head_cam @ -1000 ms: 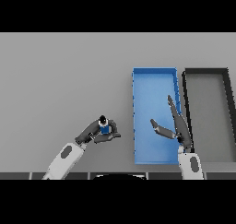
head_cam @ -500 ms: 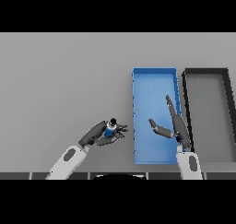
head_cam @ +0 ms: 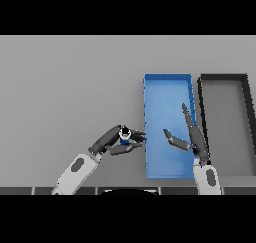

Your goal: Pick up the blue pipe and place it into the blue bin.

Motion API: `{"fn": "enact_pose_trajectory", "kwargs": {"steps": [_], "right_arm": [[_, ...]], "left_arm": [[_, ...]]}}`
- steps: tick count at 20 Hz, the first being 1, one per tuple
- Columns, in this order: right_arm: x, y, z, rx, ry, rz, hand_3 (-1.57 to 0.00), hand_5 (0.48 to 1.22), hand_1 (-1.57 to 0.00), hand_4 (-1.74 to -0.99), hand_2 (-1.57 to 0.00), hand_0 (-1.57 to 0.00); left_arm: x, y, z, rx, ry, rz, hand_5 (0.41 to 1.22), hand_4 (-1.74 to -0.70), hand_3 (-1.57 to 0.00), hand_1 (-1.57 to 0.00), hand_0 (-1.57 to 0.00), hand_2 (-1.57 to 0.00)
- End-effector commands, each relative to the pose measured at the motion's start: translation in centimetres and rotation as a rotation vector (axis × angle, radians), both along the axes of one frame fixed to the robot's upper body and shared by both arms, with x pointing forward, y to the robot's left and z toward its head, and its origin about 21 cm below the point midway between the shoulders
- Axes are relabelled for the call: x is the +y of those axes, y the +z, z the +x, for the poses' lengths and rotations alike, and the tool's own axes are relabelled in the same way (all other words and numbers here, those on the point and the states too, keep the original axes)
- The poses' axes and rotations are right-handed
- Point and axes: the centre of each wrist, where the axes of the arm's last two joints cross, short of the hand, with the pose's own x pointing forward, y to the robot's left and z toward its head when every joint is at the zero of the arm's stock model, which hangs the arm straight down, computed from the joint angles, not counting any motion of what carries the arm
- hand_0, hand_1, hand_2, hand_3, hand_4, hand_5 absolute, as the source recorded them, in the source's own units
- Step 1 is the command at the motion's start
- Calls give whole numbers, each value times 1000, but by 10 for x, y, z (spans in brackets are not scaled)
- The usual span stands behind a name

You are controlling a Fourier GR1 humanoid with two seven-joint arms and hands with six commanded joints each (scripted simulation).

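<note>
The left hand has its fingers open around the little blue pipe, just left of the blue bin. Right hand is over the bin's right side, fingers straight. A black bin sits right beside it.

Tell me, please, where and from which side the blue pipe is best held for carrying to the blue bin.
Grip the blue pipe across its short body, from the robot's left. It looks upright, its pale end facing up, so its sides are free. The left hand is already around it that way, but open, just left of the blue bin. The right hand is open over the bin.
</note>
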Motion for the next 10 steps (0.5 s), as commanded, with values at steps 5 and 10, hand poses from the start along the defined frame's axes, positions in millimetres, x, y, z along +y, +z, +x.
{"fn": "enact_pose_trajectory", "kwargs": {"steps": [5, 10], "right_arm": [[6, -7, -10, 2, -38, 8, 1, 578, 1, -1124, 1, 1], [20, -14, -53, -3, -210, 22, 1, 578, 1, -1157, 1, 1]], "left_arm": [[-8, 6, 3, 17, -27, 14, 1220, -1473, -1569, -1569, -1568, -1569], [-5, 4, -1, 26, -25, 17, 1220, -1474, -1570, -1570, -1570, -1570]]}}
